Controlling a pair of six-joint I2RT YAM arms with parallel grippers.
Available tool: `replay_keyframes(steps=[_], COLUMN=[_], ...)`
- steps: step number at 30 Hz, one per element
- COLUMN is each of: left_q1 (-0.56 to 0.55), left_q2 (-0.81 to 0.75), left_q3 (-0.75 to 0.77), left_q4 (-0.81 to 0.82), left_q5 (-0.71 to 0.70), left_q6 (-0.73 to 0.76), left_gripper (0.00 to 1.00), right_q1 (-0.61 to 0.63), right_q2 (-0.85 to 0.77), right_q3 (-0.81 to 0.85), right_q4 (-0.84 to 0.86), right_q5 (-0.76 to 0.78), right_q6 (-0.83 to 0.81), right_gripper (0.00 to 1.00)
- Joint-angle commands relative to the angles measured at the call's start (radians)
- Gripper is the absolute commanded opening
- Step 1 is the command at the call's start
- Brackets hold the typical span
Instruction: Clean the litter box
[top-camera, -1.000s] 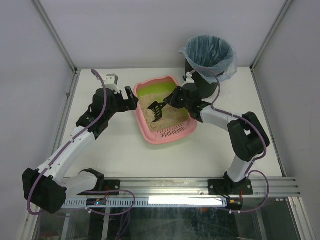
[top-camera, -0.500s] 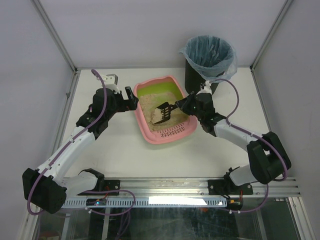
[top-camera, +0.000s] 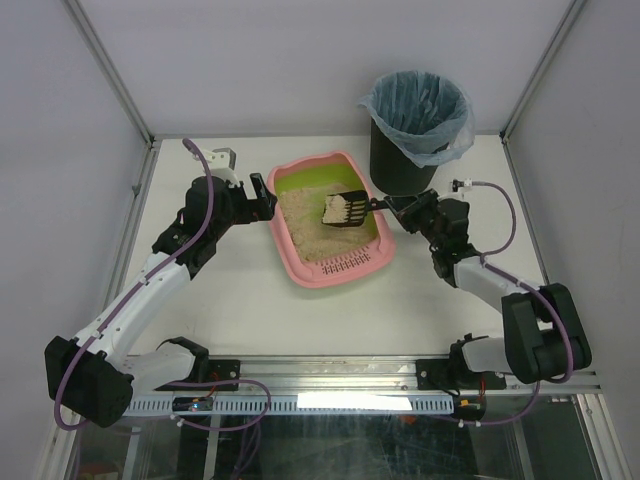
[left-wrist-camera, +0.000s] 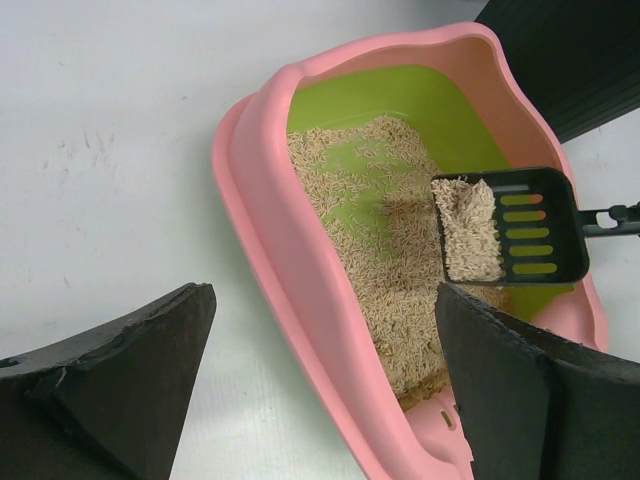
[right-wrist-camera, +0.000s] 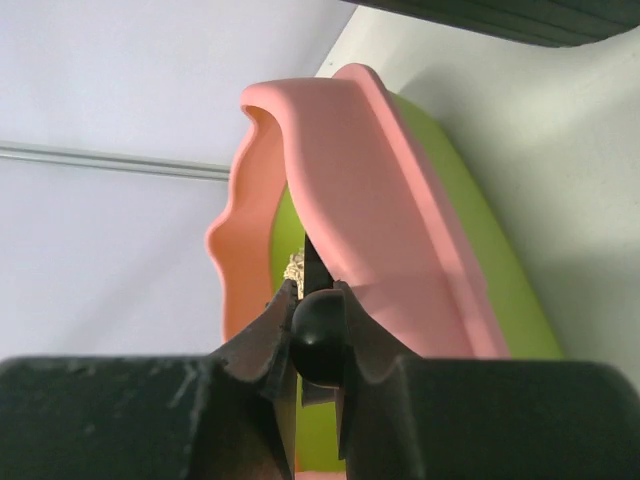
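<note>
The pink litter box with green lining and beige litter sits mid-table, its slotted grille at the near end; it also shows in the left wrist view and the right wrist view. My right gripper is shut on the handle of a black slotted scoop, held level above the box's right side with a clump of litter in it. In the right wrist view the gripper pinches the handle. My left gripper is open, its fingers in the air just left of the box's left wall.
A black bin with a blue bag stands at the back right, just beyond the box; its dark side shows in the left wrist view. Enclosure walls and posts stand round the table.
My right gripper has pulled back to the right and lifted the scoop out of the litter, turning it level with a load of litter. The left arm has not moved.
</note>
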Motion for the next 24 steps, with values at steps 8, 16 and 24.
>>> replay_keyframes(steps=[8,16,24], left_q1=[0.01,0.011,0.011], left_q2=[-0.039,-0.022,-0.032], left_q3=[0.026,0.048,0.042], left_q4=[0.019,0.016,0.013], left_q5=[0.005,0.01,0.0], left_q6=[-0.012,-0.014,-0.018], left_gripper=[0.97,0.96,0.96], right_q1=[-0.108,-0.117,-0.115], right_q2=[0.032,0.019,0.029], right_q3=[-0.072,-0.07,-0.039], right_q4=[0.335,0.348,0.364], right_q5=[-0.133,-0.13,-0.155], right_q6=[0.267,0.298,0.3], right_gripper=[0.0,0.0,0.0])
